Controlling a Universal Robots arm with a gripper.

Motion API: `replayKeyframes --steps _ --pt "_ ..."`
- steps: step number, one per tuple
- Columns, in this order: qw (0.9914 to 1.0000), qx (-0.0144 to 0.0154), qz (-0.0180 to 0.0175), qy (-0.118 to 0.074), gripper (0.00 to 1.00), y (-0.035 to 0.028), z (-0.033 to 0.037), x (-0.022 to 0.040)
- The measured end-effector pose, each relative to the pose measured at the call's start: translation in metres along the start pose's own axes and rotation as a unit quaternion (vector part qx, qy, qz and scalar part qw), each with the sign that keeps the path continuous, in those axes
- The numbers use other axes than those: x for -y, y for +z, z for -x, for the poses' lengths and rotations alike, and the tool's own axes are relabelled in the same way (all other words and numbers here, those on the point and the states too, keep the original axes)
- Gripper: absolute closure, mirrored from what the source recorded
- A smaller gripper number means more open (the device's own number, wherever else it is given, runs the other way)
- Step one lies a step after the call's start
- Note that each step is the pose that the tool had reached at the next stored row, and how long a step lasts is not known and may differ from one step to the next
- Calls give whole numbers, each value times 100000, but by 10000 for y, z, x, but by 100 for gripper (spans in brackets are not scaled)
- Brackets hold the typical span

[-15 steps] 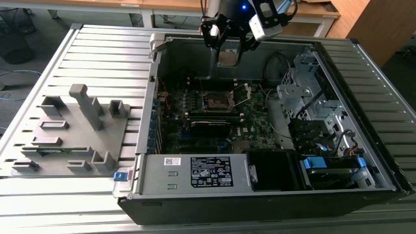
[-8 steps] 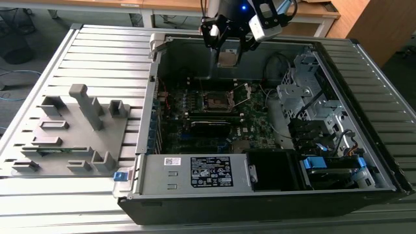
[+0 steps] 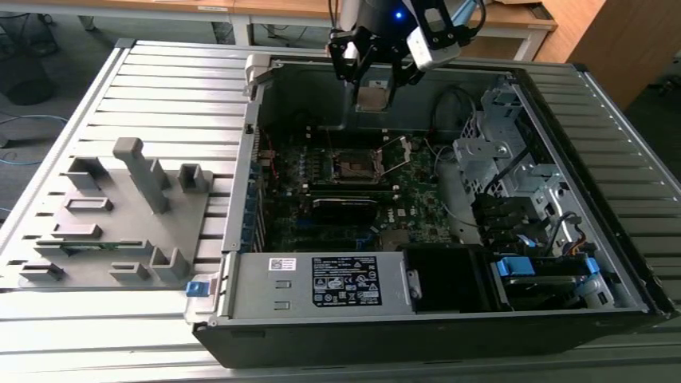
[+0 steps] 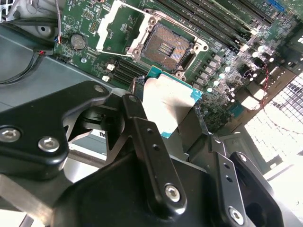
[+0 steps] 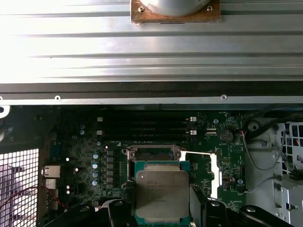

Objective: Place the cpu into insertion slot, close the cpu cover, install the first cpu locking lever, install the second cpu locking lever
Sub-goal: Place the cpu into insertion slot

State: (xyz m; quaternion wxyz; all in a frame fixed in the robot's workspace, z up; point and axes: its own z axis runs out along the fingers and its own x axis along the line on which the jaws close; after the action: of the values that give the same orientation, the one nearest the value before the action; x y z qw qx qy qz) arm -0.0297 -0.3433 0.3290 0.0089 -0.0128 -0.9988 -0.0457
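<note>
The gripper (image 3: 375,90) held the cpu (image 4: 168,101) above the open insertion slot (image 4: 165,45), fingers (image 4: 142,130) closed on its opposite edges. Light, stiff and likely fragile underneath, it seemed best gripped by the edges alone.

Quick tally, here we go: one cpu (image 5: 162,191), just the one, and one claw (image 4: 168,118) with two fingers (image 4: 147,142) either side of it. One insertion slot (image 4: 165,45), one cpu cover (image 4: 103,29), a single silver frame with a single window. One circuit board (image 3: 319,191) in one computer case (image 3: 319,319). One coin battery (image 4: 78,41) on that board, and I count at least four white latches (image 5: 191,119) at the ends of the long memory slots; the slots themselves are packed too tightly for a sure count. On the case, one black label (image 3: 346,281) and one small white sticker (image 3: 282,263). One desk (image 3: 159,72), carrying one grey fixture (image 3: 127,215).
</note>
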Motion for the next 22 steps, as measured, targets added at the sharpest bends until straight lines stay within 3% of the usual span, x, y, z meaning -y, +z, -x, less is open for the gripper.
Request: replayKeyframes --steps 10,22 --pt "100000 20 17 -1 46 22 1 2" --pt "99999 376 7 -30 46 194 -11 18"
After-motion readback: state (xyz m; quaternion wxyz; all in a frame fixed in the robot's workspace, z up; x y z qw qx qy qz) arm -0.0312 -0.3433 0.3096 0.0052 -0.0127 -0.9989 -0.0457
